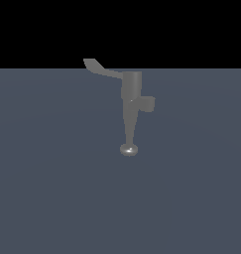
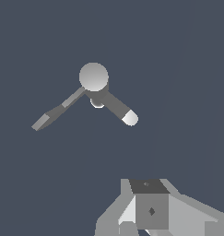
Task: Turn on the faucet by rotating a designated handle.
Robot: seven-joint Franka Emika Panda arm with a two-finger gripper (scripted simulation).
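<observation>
The faucet (image 1: pixel 130 106) stands untouched, its handle (image 1: pixel 99 68) free – pincer (image 2: pixel 150 216) well apart, its opening not discernible

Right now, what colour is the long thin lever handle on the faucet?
Plain grey, unpatterned: the long thin flat lever handle shows best in the exterior view.

claw (image 2: pixel 152 216) | lt-grey angular housing | dark-grey boxy ctr block w/ small diamond marks

I'm in a bare simulated scene: a flat slate-blue floor (image 1: pixel 52 198), a black void behind, untextured grey shapes.
</observation>
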